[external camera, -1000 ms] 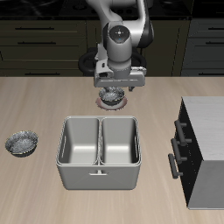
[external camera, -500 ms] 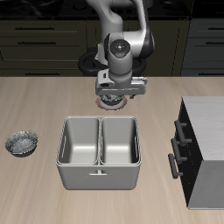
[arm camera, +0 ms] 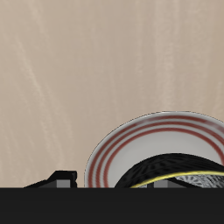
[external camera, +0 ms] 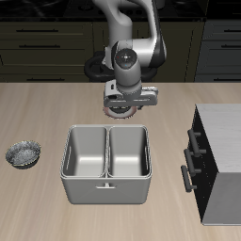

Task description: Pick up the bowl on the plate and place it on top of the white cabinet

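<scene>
The plate (arm camera: 157, 131), pale with a reddish-pink rim, lies on the table behind the metal tub. The speckled grey bowl (arm camera: 179, 171) sits on it. In the exterior view my gripper (external camera: 121, 104) is lowered right over the bowl (external camera: 120, 107), hiding most of it and the plate. The jaws look open; one finger (arm camera: 61, 178) stands outside the plate's rim, clear of the bowl, and the other is over the bowl's rim. The white cabinet (external camera: 224, 127) stands apart at the table's side, its light top bare.
A grey two-compartment metal tub (external camera: 105, 188) stands between the plate and the table's front edge. A second, look-alike speckled bowl (external camera: 24, 152) sits on the table far from the cabinet. Dark kitchen cupboards run along the back.
My gripper has come down from just above the bowl to around it and turned slightly. The bowl, plate and everything else have stayed put.
</scene>
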